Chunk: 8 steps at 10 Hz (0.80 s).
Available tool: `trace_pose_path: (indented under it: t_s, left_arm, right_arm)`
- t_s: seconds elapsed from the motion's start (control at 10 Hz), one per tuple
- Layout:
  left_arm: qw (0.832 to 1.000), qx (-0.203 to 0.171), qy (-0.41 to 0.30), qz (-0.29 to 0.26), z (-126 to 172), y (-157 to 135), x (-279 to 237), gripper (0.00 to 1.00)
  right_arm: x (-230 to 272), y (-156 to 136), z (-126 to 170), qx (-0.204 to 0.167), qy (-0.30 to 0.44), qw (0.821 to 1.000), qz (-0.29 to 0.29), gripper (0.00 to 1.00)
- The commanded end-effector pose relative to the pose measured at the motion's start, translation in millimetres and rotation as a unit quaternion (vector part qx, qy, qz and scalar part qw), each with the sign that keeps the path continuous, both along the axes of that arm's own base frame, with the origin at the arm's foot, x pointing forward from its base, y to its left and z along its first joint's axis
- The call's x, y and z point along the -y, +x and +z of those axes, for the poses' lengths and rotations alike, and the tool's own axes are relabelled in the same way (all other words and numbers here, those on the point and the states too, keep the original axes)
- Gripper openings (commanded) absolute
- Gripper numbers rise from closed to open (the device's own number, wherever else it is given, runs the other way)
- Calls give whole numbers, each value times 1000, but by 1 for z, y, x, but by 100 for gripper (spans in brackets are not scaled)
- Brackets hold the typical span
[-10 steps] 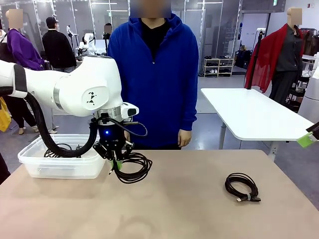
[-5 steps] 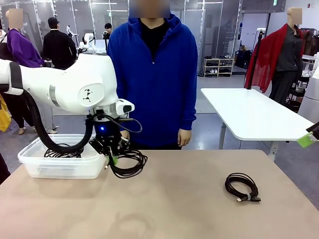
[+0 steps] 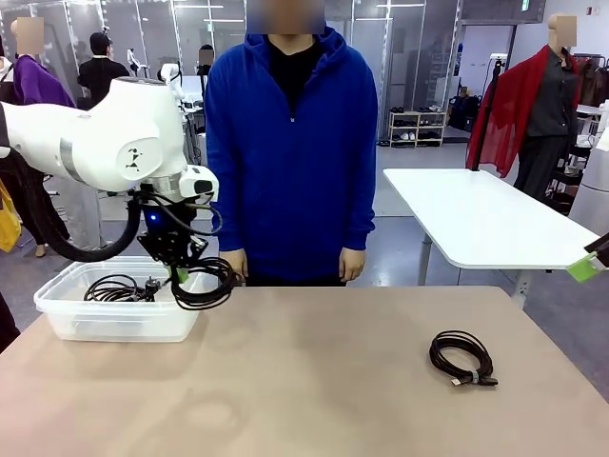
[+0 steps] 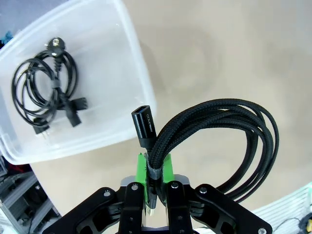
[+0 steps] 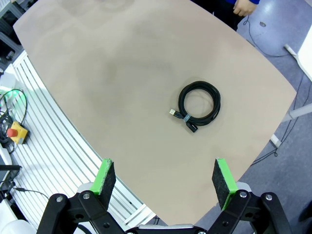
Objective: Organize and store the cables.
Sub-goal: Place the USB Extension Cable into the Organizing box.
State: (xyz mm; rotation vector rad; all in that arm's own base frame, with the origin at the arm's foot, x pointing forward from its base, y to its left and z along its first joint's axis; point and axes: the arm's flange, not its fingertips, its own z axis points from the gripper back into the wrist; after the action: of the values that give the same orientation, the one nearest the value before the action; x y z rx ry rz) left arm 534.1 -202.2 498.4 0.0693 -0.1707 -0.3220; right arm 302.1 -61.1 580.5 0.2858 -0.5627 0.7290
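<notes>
L claw point(image 3: 179, 276) clamped on braided cable coil point(image 3: 207, 286); coil hangs at bin point(image 3: 57, 314) right rim. We judge drop spot lies further to our left. We see other coil point(image 3: 462, 357) flat on counter point(image 3: 333, 381), nearer R claw point(image 5: 163, 178): pads apart, empty.

Faint print on the connector point(image 4: 144, 122) of the cable point(image 4: 214, 109) is too small to read
</notes>
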Motion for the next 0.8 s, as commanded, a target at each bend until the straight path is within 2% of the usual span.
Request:
trace_pose_path:
  t_s: [0.0, 0.1, 0.2, 0.7]
  left_arm:
    - [999, 20, 8, -29, 5, 18, -22, 14]
    - [998, 35, 20, -53, 5, 24, -38, 14]
    - [998, 44, 17, -46, 6, 34, -57, 14]
    - [999, 24, 9, 32, -9, 80, -108, 14]
  right_arm:
    - [-2, 0, 0, 1, 7, 1000, 0, 100]
    - [-2, 0, 0, 1, 7, 1000, 0, 100]
    - [-2, 0, 0, 1, 7, 1000, 0, 100]
    - [-2, 0, 0, 1, 7, 1000, 0, 100]
